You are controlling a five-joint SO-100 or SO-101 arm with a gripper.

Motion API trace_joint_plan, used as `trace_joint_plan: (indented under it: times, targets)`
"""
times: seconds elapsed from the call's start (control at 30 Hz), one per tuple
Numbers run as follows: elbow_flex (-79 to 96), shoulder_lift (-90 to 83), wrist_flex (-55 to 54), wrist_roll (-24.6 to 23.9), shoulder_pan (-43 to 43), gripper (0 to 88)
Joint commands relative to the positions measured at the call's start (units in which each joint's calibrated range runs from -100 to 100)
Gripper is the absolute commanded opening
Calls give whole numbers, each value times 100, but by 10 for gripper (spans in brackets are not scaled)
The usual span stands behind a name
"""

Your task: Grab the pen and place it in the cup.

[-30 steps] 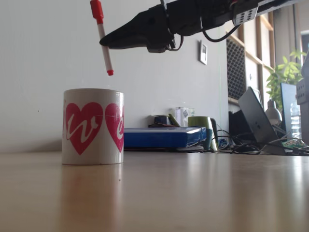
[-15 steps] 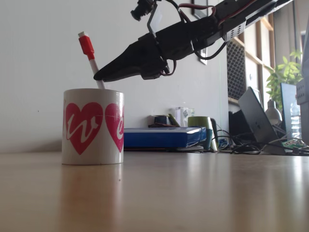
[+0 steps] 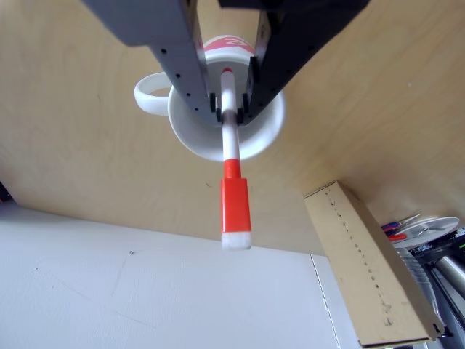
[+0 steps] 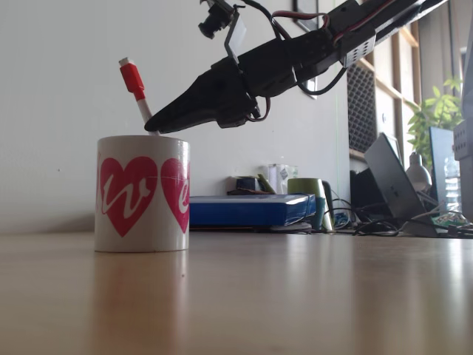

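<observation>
Cup (image 4: 142, 194), white with pink hearts, standing upright on the wooden surface (image 4: 295, 296); its looped handle (image 3: 149, 97) appears in the other view. Pen (image 4: 136, 90) leaning inside the cup, its lower end below the rim and its orange-red cap rising above the cup, tilted away from the arm in the fixed view. Pincer (image 3: 231, 109) directly above the cup mouth, its two fingers closed against the white barrel of the pen (image 3: 231, 149) on either side; whether they press it firmly cannot be told. Behind the cup in the fixed view, a blue box (image 4: 250, 210) lies on the surface. A cardboard box (image 3: 367, 276) lies near the cup in the other view.
</observation>
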Motion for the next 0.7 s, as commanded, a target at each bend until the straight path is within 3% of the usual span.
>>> trace_joint_plan:
  times: [0.0, 0.67]
  targets:
    - [-32, -12, -32, 5, -40, 97]
    - [-32, -12, -23, 26, -40, 124]
